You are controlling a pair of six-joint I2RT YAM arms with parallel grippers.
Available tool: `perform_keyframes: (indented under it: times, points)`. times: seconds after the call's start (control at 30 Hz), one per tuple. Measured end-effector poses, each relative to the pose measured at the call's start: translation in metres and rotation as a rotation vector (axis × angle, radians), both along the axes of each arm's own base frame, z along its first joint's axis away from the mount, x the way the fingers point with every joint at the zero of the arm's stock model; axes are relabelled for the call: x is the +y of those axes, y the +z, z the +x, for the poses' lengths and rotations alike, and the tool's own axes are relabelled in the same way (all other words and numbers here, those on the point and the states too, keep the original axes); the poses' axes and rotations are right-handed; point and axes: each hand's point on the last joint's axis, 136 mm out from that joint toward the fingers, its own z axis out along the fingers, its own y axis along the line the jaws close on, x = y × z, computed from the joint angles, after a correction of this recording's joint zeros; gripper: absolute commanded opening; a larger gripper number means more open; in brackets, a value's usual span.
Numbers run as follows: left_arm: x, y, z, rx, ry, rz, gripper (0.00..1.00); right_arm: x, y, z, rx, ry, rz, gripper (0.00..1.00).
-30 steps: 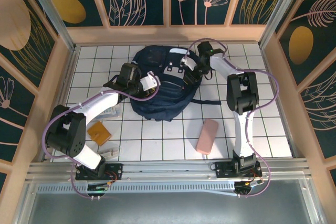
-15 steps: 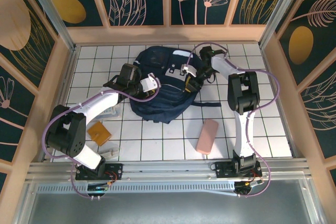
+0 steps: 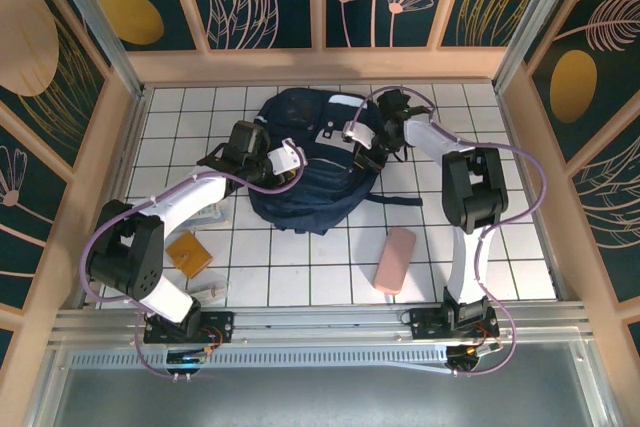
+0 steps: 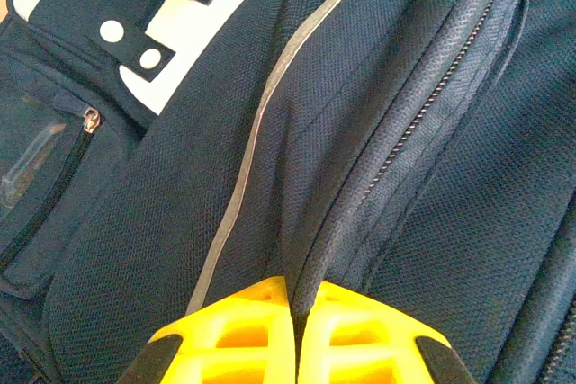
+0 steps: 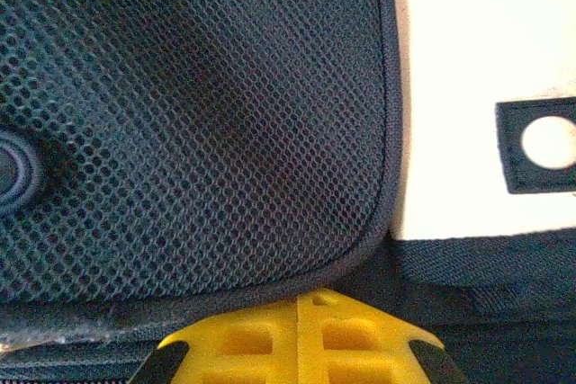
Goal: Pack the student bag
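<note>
navy student bag lying flat by the middle of the tiled tabletop's far edge, long axis running from far edge toward near edge. left gripper against the bag's left flank, yellow fingers pressed together on a raised fold of fabric beside the zipper. right gripper on the opposite flank, fingers together at the rim of the mesh pocket; unclear whether any cloth caught there. pink pencil case well apart toward the near edge, nearer the right arm.
</note>
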Motion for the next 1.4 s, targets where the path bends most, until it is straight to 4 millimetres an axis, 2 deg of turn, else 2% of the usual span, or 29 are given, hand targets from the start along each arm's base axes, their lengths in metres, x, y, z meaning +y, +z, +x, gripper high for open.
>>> perform_keyframes:
  times: [0.2, 0.27, 0.3, 0.33, 0.4, 0.47, 0.57, 0.7, 0.83, 1.03, 1.23, 1.4]
  points:
    - [0.000, 0.001, 0.002, 0.004, 0.016, -0.011, 0.00, -0.021, 0.013, 0.018, -0.059, -0.068, 0.027, 0.00]
    - [0.000, 0.001, 0.002, 0.006, 0.024, -0.012, 0.00, -0.030, 0.019, 0.019, -0.067, -0.094, 0.058, 0.00]
    - [0.001, 0.001, 0.002, 0.007, 0.028, -0.012, 0.00, -0.033, 0.021, 0.018, -0.064, -0.105, 0.066, 0.08]
    - [0.000, 0.001, 0.003, 0.009, 0.030, -0.014, 0.00, -0.036, 0.025, 0.018, -0.061, -0.114, 0.077, 0.25]
    - [0.000, 0.002, 0.003, 0.007, 0.030, -0.019, 0.00, -0.037, 0.028, 0.019, -0.047, -0.126, 0.088, 0.39]
    - [-0.001, 0.002, 0.003, 0.007, 0.028, -0.023, 0.00, -0.032, 0.030, 0.021, -0.019, -0.135, 0.098, 0.46]
    - [-0.001, 0.003, 0.003, 0.005, 0.028, -0.026, 0.00, -0.020, 0.027, 0.026, 0.046, -0.164, 0.121, 0.51]
    - [-0.001, 0.004, 0.004, 0.005, 0.030, -0.029, 0.00, -0.007, 0.007, 0.031, 0.159, -0.233, 0.095, 0.51]
    - [0.000, 0.003, 0.004, 0.002, 0.036, -0.023, 0.00, -0.002, -0.013, 0.029, 0.252, -0.294, 0.032, 0.49]
    - [0.001, 0.002, 0.004, 0.005, 0.043, -0.014, 0.00, -0.001, -0.013, 0.027, 0.290, -0.326, -0.051, 0.44]
    - [0.002, 0.000, 0.003, 0.015, 0.043, -0.008, 0.00, -0.002, -0.013, 0.007, 0.362, -0.303, -0.072, 0.40]
    - [0.003, -0.001, 0.002, 0.019, 0.043, -0.007, 0.00, 0.000, -0.012, -0.004, 0.404, -0.270, -0.066, 0.43]
